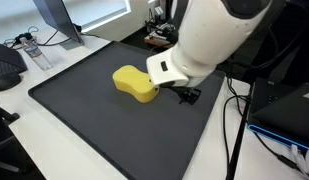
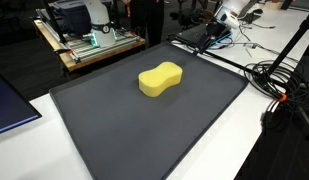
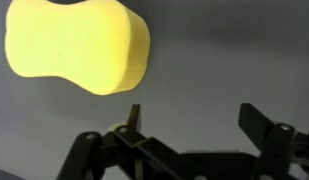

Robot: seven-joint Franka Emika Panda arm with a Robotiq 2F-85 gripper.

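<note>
Yellow sponge [image 2: 160,79] mid black mat [image 2: 114,130], far from edges, jaws wide open, empty

yellow sponge [image 1: 134,83]: on dark mat [image 1: 84,115] | gripper [image 1: 189,95]: just beside it

Lone yellow sponge [image 2: 160,79] near the middle of a dark mat [image 2: 114,140], flat open mat on every side of it, open-jawed tool [image 3: 192,120] just beside the sponge, tangled cables [image 2: 279,85] crowding the worktop [image 2: 249,150] past the mat's edge.
</note>
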